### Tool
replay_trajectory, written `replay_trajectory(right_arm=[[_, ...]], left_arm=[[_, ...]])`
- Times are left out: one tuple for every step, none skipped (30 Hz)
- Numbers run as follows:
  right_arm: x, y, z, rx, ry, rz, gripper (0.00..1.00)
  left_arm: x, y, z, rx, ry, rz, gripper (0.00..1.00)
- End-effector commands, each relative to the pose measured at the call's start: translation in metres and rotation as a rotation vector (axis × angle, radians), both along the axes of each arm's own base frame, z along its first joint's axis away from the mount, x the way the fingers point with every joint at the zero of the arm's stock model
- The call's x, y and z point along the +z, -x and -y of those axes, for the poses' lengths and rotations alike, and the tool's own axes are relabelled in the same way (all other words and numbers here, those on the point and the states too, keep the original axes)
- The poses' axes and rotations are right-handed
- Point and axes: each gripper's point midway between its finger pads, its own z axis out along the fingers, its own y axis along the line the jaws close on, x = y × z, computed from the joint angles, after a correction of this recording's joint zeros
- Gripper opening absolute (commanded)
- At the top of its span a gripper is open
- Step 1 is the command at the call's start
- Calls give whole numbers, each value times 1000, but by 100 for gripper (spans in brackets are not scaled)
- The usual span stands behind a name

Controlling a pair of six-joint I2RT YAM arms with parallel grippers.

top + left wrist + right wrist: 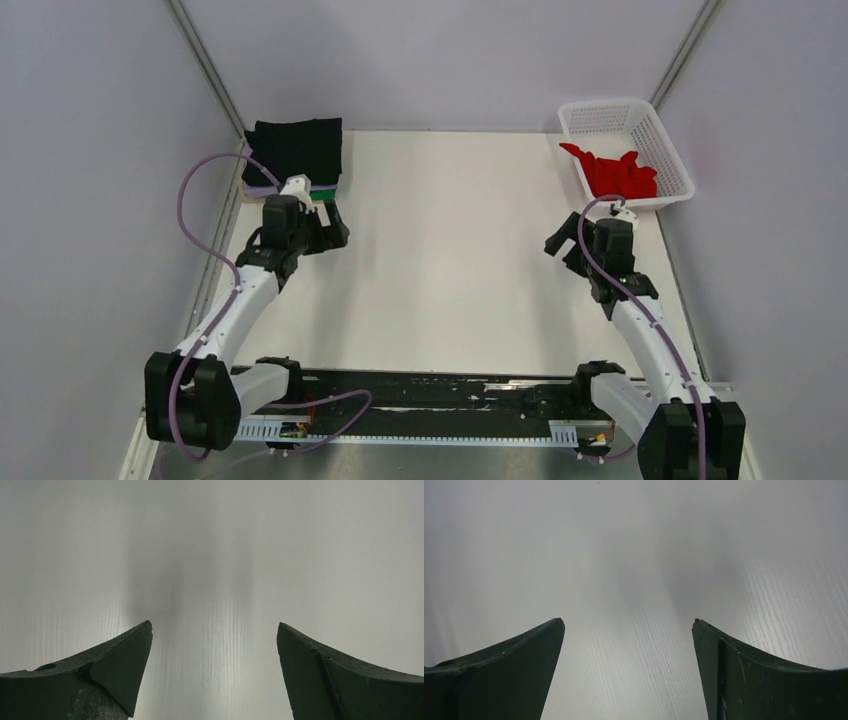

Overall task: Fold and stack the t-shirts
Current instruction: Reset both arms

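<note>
A folded black t-shirt [296,148] lies on top of a stack at the table's back left; a lilac edge [258,186] and a green edge [328,190] show beneath it. A crumpled red t-shirt [617,172] lies in the white lattice basket [655,132] at the back right. My left gripper [338,226] is open and empty, just in front of the stack. My right gripper [565,243] is open and empty, in front of the basket. Both wrist views show only bare white table between the open fingers, the left [214,630] and the right [628,625].
Grey walls enclose the table on the left, back and right. A black rail [420,385] runs along the near edge between the arm bases. A purple cable [200,215] loops beside the left arm.
</note>
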Motion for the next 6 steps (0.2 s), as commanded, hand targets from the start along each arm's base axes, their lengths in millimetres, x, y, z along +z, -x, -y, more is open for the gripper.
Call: replay_trajectory(right_arm=[[6, -7, 6, -60, -15, 57, 100], [5, -7, 6, -51, -14, 58, 100], [5, -7, 4, -41, -17, 60, 100], [6, -8, 2, -34, -22, 65, 100], [7, -8, 1, -27, -23, 73, 100], [11, -8, 0, -21, -26, 91, 100]], left_arm=[[33, 1, -4, 30, 28, 146, 100], [34, 2, -5, 34, 22, 150, 100], [36, 4, -8, 44, 14, 156, 100], [38, 5, -9, 48, 11, 160, 100], [40, 6, -11, 54, 7, 166, 100], [41, 6, -11, 55, 6, 171, 100]])
